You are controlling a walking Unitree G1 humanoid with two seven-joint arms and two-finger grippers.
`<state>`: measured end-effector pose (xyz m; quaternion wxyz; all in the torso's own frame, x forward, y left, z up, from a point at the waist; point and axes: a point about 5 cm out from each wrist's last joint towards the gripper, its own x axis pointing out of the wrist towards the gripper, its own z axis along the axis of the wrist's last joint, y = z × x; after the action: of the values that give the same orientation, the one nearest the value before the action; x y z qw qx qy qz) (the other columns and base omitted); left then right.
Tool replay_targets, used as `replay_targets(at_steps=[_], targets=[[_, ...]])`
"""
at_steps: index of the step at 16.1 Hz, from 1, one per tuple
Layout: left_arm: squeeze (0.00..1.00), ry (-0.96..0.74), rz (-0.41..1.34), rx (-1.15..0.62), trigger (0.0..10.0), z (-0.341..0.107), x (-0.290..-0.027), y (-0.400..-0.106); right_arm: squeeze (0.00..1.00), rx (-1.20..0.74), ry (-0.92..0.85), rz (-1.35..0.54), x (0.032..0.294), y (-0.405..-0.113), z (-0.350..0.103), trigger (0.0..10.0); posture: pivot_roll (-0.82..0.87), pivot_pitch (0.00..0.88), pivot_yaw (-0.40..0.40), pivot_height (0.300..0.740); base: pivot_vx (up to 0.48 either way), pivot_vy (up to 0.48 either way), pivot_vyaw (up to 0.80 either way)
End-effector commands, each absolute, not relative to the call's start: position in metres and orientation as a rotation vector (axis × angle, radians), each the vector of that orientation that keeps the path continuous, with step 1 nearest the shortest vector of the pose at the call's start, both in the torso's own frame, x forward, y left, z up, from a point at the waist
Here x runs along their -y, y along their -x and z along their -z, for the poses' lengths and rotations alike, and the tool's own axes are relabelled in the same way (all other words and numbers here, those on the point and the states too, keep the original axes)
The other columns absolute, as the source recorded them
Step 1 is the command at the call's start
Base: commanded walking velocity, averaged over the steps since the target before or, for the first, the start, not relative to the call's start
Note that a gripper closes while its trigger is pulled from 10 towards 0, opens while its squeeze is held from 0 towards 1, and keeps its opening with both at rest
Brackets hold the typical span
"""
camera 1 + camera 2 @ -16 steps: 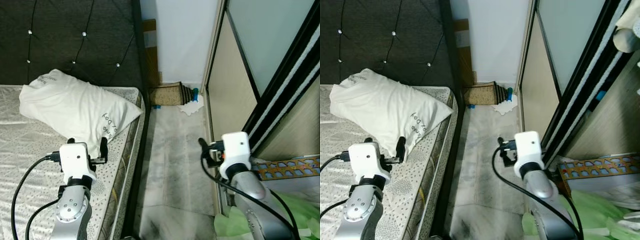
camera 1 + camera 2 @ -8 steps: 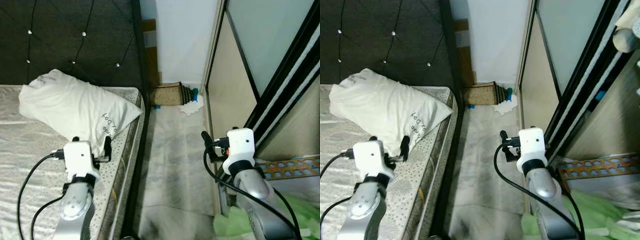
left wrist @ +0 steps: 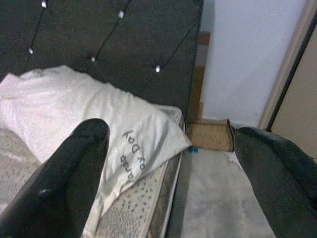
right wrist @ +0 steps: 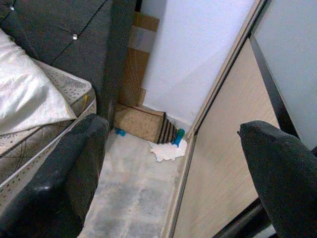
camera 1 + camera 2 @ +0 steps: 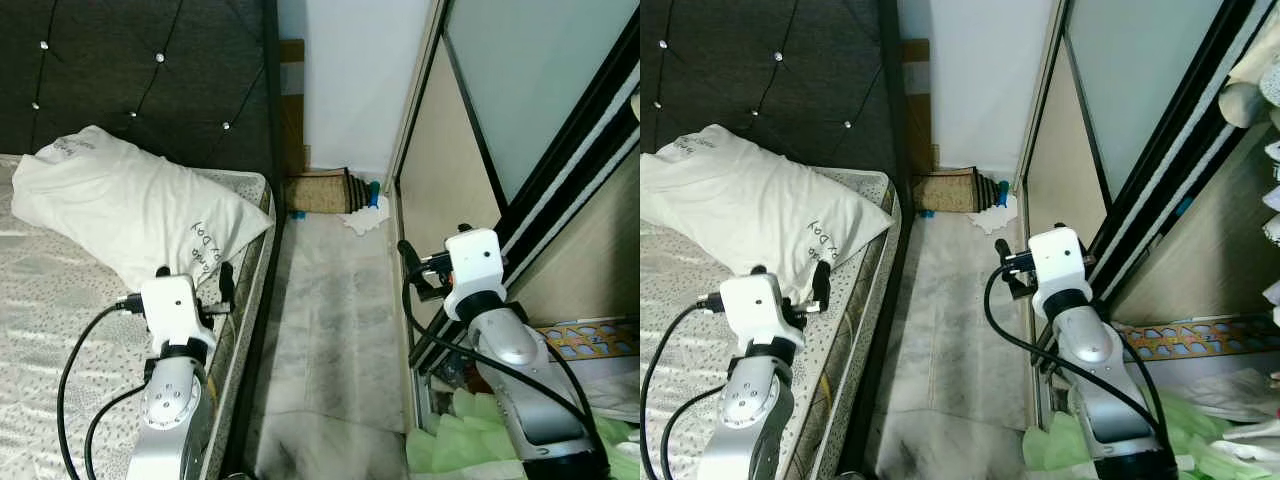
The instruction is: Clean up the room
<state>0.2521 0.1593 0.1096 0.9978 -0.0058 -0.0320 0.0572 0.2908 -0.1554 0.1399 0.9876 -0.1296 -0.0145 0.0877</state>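
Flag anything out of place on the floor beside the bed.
A crumpled white paper lies on the floor at the far wall, beside a small blue item and a brown mat pushed into the corner.

Head stereo pair looks forward and down from above. Both eyes share the pale marble floor strip [image 5: 335, 330] between bed and wardrobe. Both wrist cameras face the far white wall [image 4: 198, 54], sharing the brown mat.
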Motion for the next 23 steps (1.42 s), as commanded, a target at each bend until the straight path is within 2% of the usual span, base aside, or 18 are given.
replay_targets(at_steps=[1, 6, 12, 17, 23], targets=[[0.00, -0.020, -0.110, 0.081, 10.0, -0.113, -0.161, -0.253, 0.00, 0.027, 0.248, -0.186, 0.149, -0.291, -0.136, 10.0, -0.12, 0.066, -0.008, 0.740, 0.000, 0.000, 0.00], [0.00, 0.013, -0.160, 0.074, 10.0, -0.112, -0.174, -0.244, 0.00, 0.026, 0.234, -0.183, 0.145, -0.292, -0.131, 10.0, -0.10, 0.061, -0.013, 0.740, 0.000, 0.000, 0.00], [0.00, 0.011, -0.156, 0.048, 10.0, -0.109, -0.172, -0.235, 0.00, -0.012, 0.241, -0.181, 0.154, -0.289, -0.121, 10.0, -0.09, 0.120, -0.011, 0.740, 0.000, 0.000, 0.80], [0.00, 0.015, -0.108, 0.034, 10.0, -0.110, -0.173, -0.237, 0.00, -0.005, 0.217, -0.156, 0.151, -0.284, -0.119, 10.0, -0.10, 0.113, 0.035, 0.740, 0.000, 0.000, 0.80], [0.00, -0.014, -0.127, 0.027, 10.0, -0.109, -0.173, -0.237, 0.00, 0.005, 0.209, -0.188, 0.148, -0.289, -0.120, 10.0, -0.09, 0.108, 0.023, 0.740, 0.000, 0.000, 0.80]])
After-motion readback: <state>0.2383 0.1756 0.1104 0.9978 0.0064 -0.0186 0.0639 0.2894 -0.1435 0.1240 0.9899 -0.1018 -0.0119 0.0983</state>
